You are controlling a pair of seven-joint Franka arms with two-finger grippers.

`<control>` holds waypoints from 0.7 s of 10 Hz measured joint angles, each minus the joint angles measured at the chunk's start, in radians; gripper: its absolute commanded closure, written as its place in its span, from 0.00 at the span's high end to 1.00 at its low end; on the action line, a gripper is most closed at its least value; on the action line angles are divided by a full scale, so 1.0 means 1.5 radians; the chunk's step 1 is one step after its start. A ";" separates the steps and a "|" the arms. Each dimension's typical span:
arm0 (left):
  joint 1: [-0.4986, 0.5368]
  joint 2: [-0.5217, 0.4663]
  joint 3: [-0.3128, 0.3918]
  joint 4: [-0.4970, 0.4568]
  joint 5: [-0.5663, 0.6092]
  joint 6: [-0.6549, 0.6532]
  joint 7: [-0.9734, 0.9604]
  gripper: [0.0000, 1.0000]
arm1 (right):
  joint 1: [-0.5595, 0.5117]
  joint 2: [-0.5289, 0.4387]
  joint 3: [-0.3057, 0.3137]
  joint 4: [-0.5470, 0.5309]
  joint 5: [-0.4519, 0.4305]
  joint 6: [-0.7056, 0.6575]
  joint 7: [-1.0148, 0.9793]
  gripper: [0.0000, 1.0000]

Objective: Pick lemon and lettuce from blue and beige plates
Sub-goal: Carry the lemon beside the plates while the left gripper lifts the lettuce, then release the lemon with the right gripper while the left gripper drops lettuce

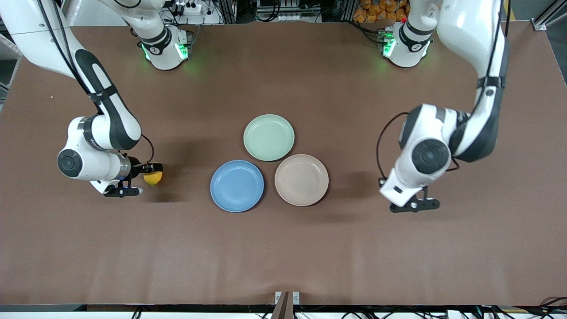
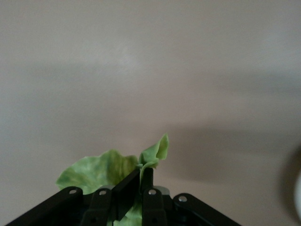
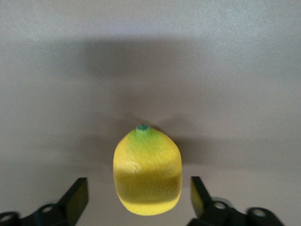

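Both plates emptied; lemon released at the right arm's end, lettuce in the left gripper.

Right gripper (image 3: 138,200): fingers spread wide, touching nothing; the lemon (image 1: 153,178) lies on the table between them, stem end pointing away from the wrist, its long axis along the reach. Left gripper (image 2: 134,186): fingers pinched on the lettuce (image 2: 101,172), over bare table at the left arm's end. Blue plate (image 1: 237,185) and beige plate (image 1: 301,179): bare, side by side mid-table.
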 measured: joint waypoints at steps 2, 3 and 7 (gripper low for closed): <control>-0.002 0.047 -0.007 0.000 0.000 0.015 0.001 0.72 | 0.000 -0.006 0.000 0.063 0.001 -0.099 0.000 1.00; -0.007 0.060 -0.009 0.001 0.000 0.027 0.001 1.00 | 0.001 -0.012 0.001 0.114 0.001 -0.158 0.000 1.00; -0.006 0.039 -0.005 0.020 0.000 0.023 0.001 1.00 | 0.002 -0.123 -0.016 0.185 0.001 -0.259 0.000 1.00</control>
